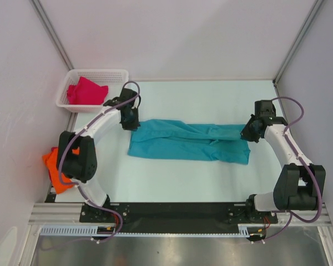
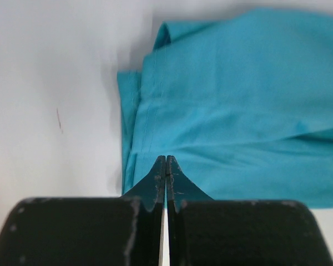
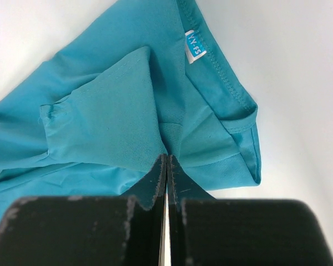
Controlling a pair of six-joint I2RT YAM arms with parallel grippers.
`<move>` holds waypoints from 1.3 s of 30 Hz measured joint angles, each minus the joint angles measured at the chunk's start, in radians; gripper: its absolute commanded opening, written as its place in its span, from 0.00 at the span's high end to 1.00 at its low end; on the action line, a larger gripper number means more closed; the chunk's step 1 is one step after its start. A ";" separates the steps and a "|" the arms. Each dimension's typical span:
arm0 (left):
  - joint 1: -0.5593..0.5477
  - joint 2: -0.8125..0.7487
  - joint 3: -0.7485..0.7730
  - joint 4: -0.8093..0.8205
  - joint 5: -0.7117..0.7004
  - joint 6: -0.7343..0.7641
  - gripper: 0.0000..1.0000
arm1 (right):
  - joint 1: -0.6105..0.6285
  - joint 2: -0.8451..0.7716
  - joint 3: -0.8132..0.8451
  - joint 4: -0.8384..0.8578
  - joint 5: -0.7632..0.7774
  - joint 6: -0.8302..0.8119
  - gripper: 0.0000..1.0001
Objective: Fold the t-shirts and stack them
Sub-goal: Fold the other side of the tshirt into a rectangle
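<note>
Teal shirt (image 1: 188,141) lies in a long band across surface (image 1: 211,100). Left tool (image 2: 166,162) at one end, right tool (image 3: 166,159) at the other, both pressed together; grip on cloth unclear.

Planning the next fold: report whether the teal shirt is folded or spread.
Folded: the teal shirt lies as a narrow band, layers doubled over beside its label.
</note>
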 measured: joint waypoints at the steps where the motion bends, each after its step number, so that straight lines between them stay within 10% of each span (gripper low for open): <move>1: 0.000 0.024 0.029 -0.002 -0.001 -0.002 1.00 | 0.000 -0.008 -0.005 0.000 0.000 0.000 1.00; 16: 0.029 0.274 0.226 -0.007 -0.055 -0.027 1.00 | 0.000 -0.059 -0.024 -0.019 -0.007 -0.016 1.00; 26: 0.043 0.276 0.213 -0.006 -0.057 -0.038 0.61 | 0.000 -0.059 -0.024 -0.021 -0.028 -0.019 1.00; 39: 0.052 0.277 0.163 0.037 -0.007 -0.042 0.67 | 0.000 -0.059 -0.024 -0.023 -0.035 -0.023 1.00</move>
